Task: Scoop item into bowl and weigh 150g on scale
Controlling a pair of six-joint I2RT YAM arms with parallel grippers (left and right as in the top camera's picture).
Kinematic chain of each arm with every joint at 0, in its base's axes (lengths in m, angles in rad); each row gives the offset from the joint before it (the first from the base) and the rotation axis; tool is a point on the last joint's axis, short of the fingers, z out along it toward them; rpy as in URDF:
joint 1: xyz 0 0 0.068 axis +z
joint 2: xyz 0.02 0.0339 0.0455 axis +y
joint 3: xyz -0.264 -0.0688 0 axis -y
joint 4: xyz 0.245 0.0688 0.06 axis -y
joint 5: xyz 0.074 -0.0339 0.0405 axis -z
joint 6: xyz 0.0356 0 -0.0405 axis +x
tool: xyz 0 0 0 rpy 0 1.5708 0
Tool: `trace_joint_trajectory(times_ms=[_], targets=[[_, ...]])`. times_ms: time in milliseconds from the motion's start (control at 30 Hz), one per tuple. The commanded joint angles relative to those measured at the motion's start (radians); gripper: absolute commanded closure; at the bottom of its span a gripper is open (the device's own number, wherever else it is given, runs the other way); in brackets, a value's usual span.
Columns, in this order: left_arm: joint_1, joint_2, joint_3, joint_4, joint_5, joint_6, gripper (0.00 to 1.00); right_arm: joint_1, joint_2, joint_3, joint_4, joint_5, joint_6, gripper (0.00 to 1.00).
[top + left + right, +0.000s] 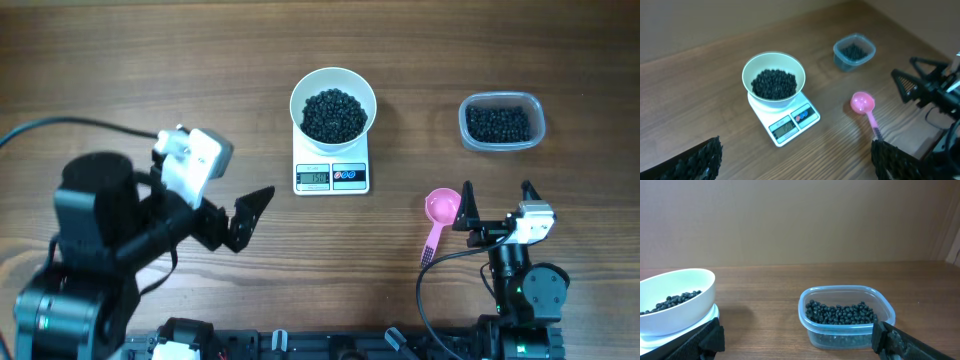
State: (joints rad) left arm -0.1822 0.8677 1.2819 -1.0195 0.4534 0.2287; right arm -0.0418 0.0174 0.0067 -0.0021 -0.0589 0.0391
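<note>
Left fingers [252, 208] and right fingers [466, 208] gape wide, empty. Beans [333, 114] fill the bowl [333, 72] on the scale [332, 178]. Loose and rolly, they likely need the scoop [442, 207], gripped at its thin handle.

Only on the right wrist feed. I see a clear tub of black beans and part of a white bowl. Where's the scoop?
Observer: The pink plastic scoop lies empty on the wooden table, just left of your open right gripper. Nothing is holding it.
Operator: What's under the bowl?
Observer: The round white bowl, with a heap of glossy black beans, sits on the small white digital scale. The scale's display is uncovered and reads about 150.
Operator: Left arm?
Observer: The left gripper is open and empty. It is left of the scale and not touching it.
</note>
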Motion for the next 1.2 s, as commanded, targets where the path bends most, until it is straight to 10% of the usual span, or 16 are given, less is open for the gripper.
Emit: trace_joint_trajectory(times_ms=[0,1167], targets=[[0.032,-0.109,-0.076,0.037,-0.006,-0.087,0.00,0.005,-0.010,-0.002,0.003,-0.009,-0.012,0.00],[0.257,-0.865,-1.124,0.858,-0.208,-0.318,0.00,0.005,-0.010,-0.002,0.003,-0.009,-0.012,0.00]])
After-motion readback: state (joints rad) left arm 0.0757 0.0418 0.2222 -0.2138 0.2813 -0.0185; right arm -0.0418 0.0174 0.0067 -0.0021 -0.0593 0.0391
